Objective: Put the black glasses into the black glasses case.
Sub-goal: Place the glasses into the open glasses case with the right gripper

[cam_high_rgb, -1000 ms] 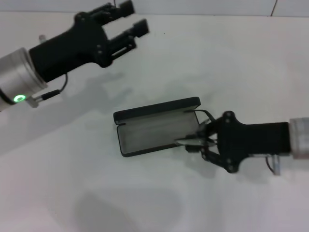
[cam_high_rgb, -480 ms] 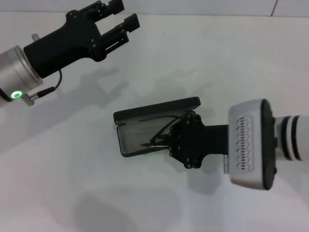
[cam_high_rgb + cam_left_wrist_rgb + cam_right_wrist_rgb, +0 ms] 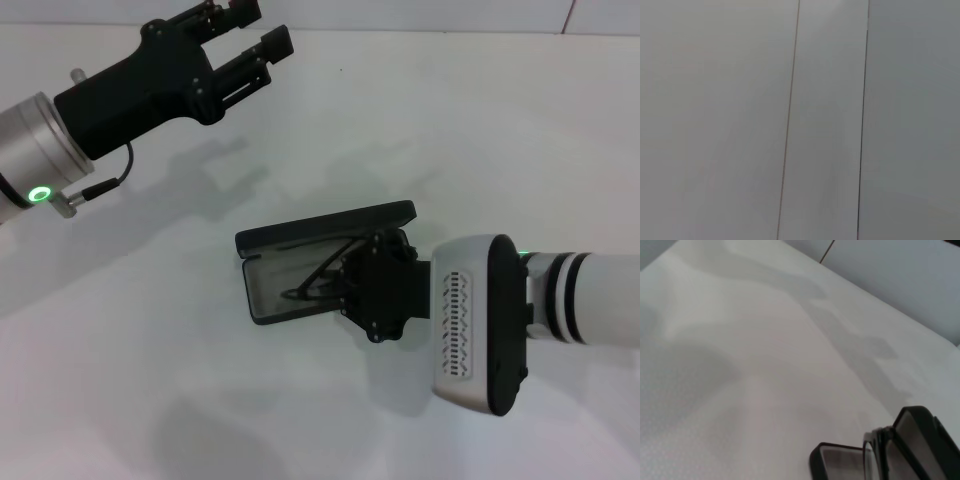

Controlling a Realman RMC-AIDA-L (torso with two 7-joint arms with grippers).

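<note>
Left gripper [image 3: 258,28] raised over far left of white table [image 3: 500,130], fingers spread wide, holding nothing, well apart from case. Black glasses case [image 3: 300,262] lies open at table centre, lid tilted up at far side, grey lining showing. Black glasses [image 3: 318,272] sit over open tray, temple arms slanting across lining. Right gripper [image 3: 350,285] at case's right end, clamped on glasses.
</note>
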